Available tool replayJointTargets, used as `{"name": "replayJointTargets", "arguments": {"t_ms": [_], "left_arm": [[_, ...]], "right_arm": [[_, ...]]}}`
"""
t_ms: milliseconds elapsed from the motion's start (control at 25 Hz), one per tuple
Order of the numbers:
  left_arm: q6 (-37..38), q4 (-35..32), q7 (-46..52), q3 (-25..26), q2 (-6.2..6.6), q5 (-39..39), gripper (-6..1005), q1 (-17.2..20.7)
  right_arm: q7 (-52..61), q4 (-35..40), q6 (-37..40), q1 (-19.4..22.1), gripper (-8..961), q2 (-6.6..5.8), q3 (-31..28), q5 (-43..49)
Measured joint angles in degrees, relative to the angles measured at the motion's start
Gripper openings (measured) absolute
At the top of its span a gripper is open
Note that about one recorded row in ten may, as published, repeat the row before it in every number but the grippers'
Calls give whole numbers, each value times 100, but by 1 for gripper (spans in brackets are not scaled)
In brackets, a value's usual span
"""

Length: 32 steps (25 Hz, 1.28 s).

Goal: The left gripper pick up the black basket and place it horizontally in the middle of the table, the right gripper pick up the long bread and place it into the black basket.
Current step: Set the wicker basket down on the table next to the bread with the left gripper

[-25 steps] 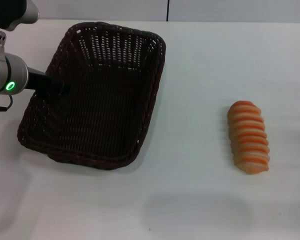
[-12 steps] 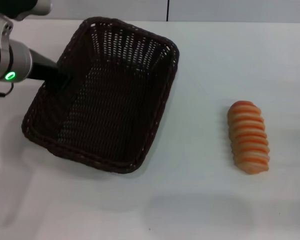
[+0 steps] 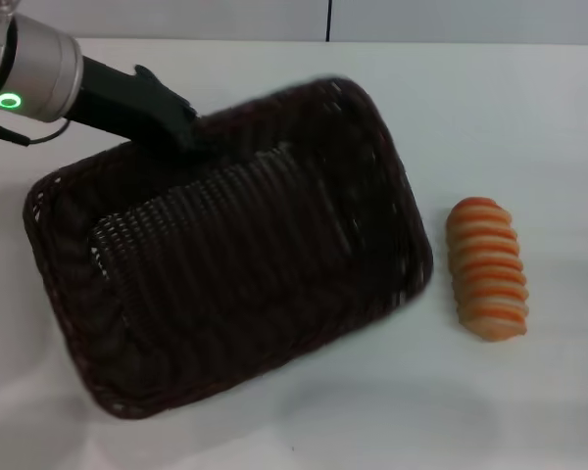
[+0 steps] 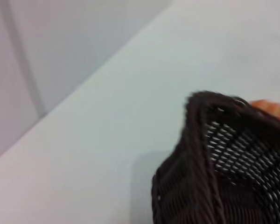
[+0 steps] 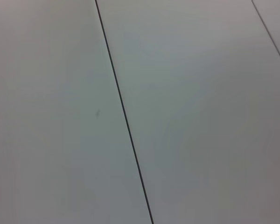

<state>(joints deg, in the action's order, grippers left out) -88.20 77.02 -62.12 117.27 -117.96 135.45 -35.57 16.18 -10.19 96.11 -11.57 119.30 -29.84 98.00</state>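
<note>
Left claw (image 3: 181, 132) is pinching the far long rim of the black basket (image 3: 235, 264), carrying it tilted and slewed over the white tabletop (image 3: 372, 411). Nearest the basket's right end, the long bread (image 3: 486, 267) is lying close beside it, apart from it. Basket is looking light but stiff, woven, likely swinging from a one-sided rim grip. Bread is probably soft and crushable; gripping it across the middle seems best. Right claw is not showing anywhere.
</note>
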Motion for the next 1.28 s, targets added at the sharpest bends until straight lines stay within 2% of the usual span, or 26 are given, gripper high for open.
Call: {"name": "replayJointTargets", "arguments": {"t_ms": [80,200,560,880,1080,1280], "left_arm": [[-326,-305,-337,228,7,-52,216,-261],[-630,-628,-627,307,9,-146,210,-547],[-951,-1383,-921,65,0,-287,199,-1061],[-707,-2123,-1069,16,-16,-257,200,-1410],[-240,-2137,-1004,-379,-40,-270,201,-1440],[-68,-2101,-1000,-455,-38,-261,334,-1514]], "right_arm": [[0,-3,27,11,796,1,19,0],[1,-14,45,15,796,3,26,0],[-1,-13,55,7,796,5,39,0],[-1,9,58,-25,796,4,34,-25],[-1,16,57,-50,796,0,31,-32],[-1,18,53,-56,797,-3,31,-31]]}}
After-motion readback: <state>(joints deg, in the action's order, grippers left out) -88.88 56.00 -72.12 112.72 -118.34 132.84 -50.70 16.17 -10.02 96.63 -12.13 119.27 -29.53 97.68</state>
